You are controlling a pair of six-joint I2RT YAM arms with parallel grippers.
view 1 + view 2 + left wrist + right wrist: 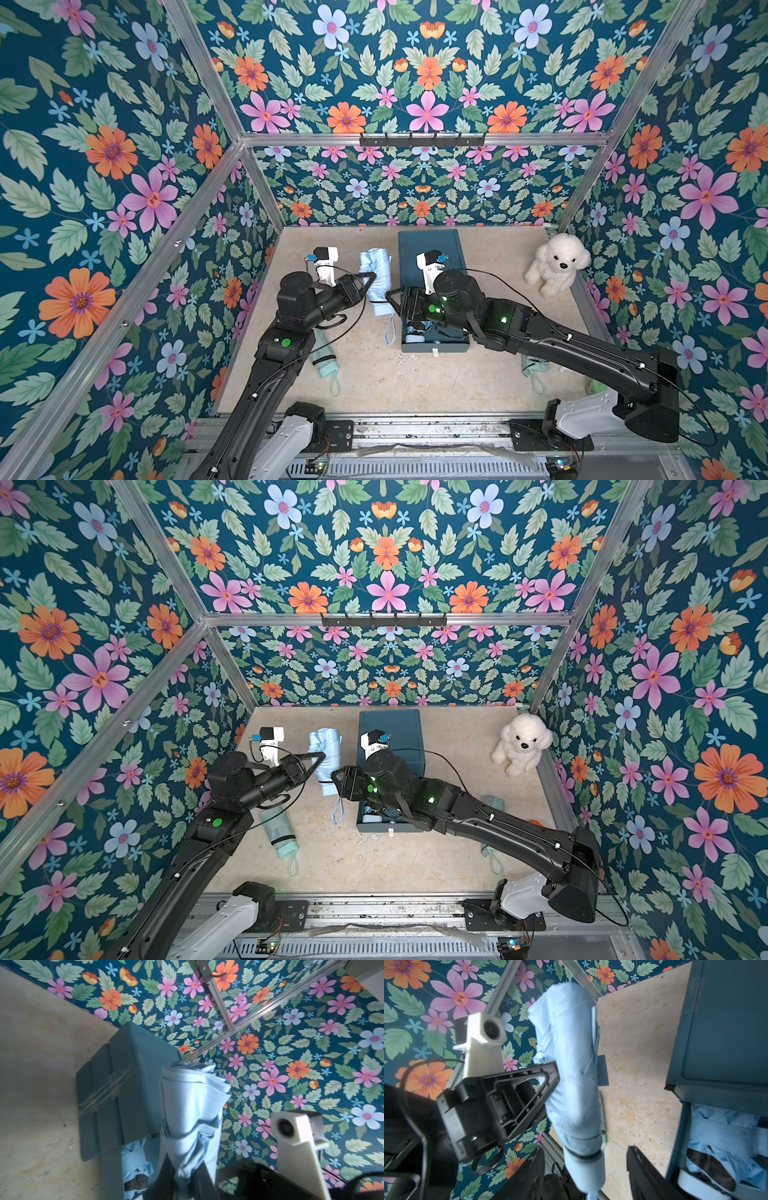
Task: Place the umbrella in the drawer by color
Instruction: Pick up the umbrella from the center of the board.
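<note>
A folded light blue umbrella (pixel 375 272) (pixel 325 752) hangs just left of the dark teal drawer cabinet (pixel 432 249). My left gripper (pixel 371 278) (pixel 184 1165) is shut on its fabric middle. The handle end points at my right gripper (pixel 390 297) (pixel 584 1155), which is open. One jaw stands on each side of the handle without touching it. The umbrella's strap (pixel 390 332) dangles below. The middle drawer (pixel 435 345) is pulled out, and another blue umbrella (pixel 413 330) (pixel 716 1126) lies in it, partly hidden by my right arm.
A mint green umbrella (pixel 322 357) lies on the table under my left arm. A second mint one (pixel 534 365) lies at the right, mostly under my right arm. A white plush dog (pixel 555 264) sits in the back right corner. Flowered walls enclose the table.
</note>
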